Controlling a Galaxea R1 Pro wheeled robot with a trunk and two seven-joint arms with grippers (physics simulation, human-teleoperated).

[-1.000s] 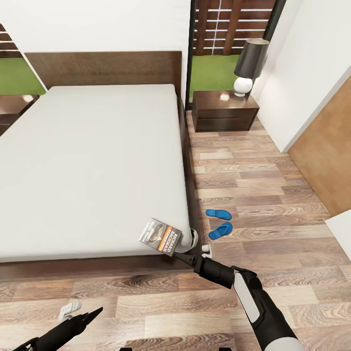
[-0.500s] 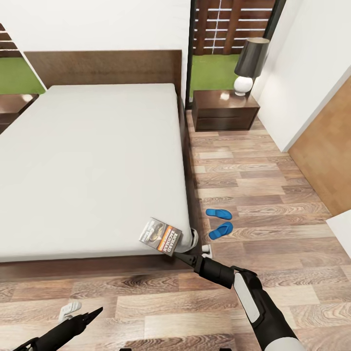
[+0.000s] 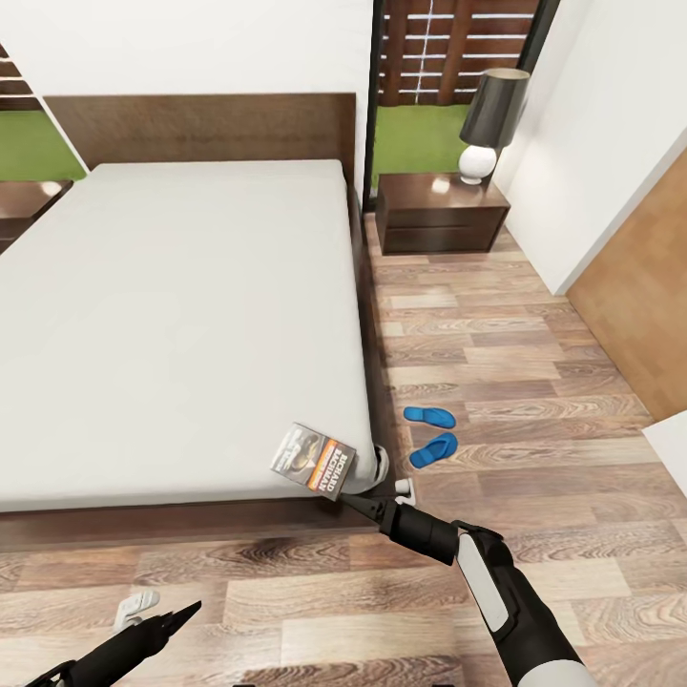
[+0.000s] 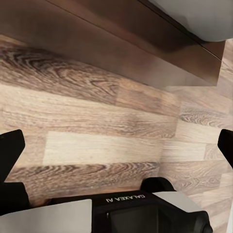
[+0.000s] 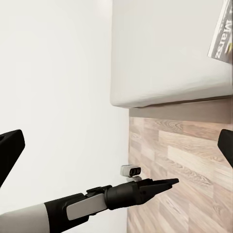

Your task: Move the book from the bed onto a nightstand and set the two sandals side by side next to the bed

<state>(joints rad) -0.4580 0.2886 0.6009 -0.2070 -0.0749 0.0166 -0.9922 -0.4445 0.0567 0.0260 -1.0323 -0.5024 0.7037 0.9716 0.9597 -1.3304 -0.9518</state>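
The book (image 3: 314, 461), grey with an orange band, lies tilted on the near right corner of the white bed (image 3: 191, 305), partly past the mattress edge. My right gripper (image 3: 355, 498) sits just below and right of it, its jaws open. In the right wrist view the book (image 5: 221, 30) is off to one side, not between the fingers. The two blue sandals (image 3: 428, 417) (image 3: 432, 450) lie on the floor right of the bed, angled apart. A dark nightstand (image 3: 441, 212) stands at the bed's far right. My left gripper (image 3: 183, 613) hangs open low over the floor.
A black-shaded lamp (image 3: 489, 119) with a white base stands on the right nightstand. Part of a second nightstand (image 3: 24, 202) shows at the far left. A white wall and a wood panel (image 3: 639, 305) close off the right side. A small white camera is mounted by the left gripper.
The head view has shifted a little, so the far things sit slightly higher. Both arms, the book and the sandals keep their places.
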